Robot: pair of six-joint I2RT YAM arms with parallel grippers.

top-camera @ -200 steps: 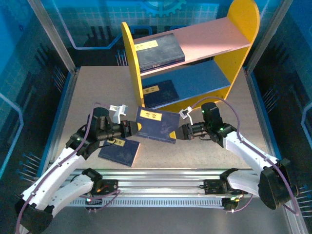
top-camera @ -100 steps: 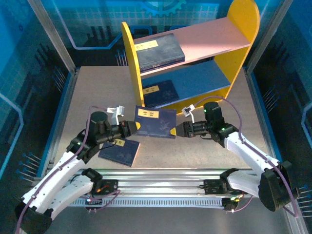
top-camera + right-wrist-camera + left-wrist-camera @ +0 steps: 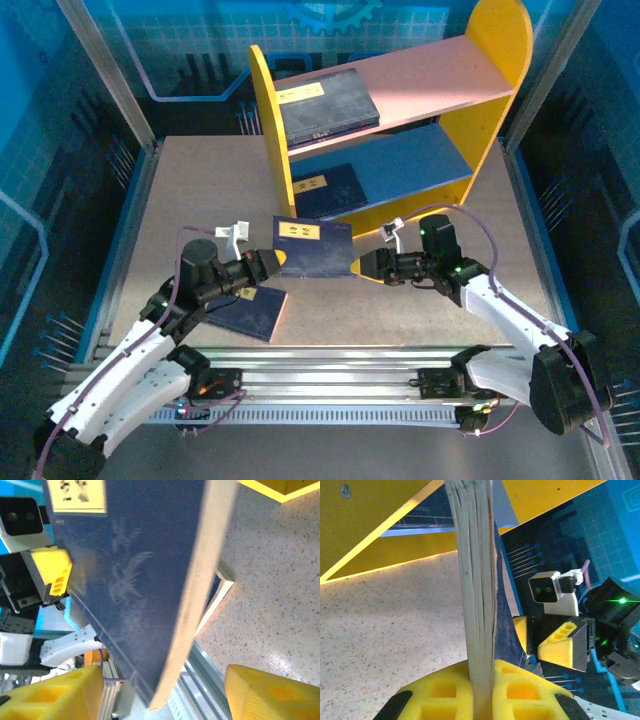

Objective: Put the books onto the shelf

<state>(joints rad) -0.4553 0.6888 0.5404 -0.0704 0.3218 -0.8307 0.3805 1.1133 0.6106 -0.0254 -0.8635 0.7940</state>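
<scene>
Low on the left, lying book [image 3: 248,312]: rests flat on the tabletop [image 3: 190,190], partly under the left arm.

Just beside it, left claw [image 3: 268,262]: clamps tight on the left edge of the held book [image 3: 312,246], holding it off the tabletop with the yellow-labelled cover up.

Centre, behind the held book, shelf [image 3: 268,130]: stands upright at the far side; carries the upper book [image 3: 325,103] on the pink board [image 3: 430,85] and the lower book [image 3: 328,190] on the blue board [image 3: 420,160], both toward its left panel.

Right, right claw [image 3: 362,265]: sits with jaws apart around the held book's right edge, one yellow finger [image 3: 265,692] clear of it.
</scene>
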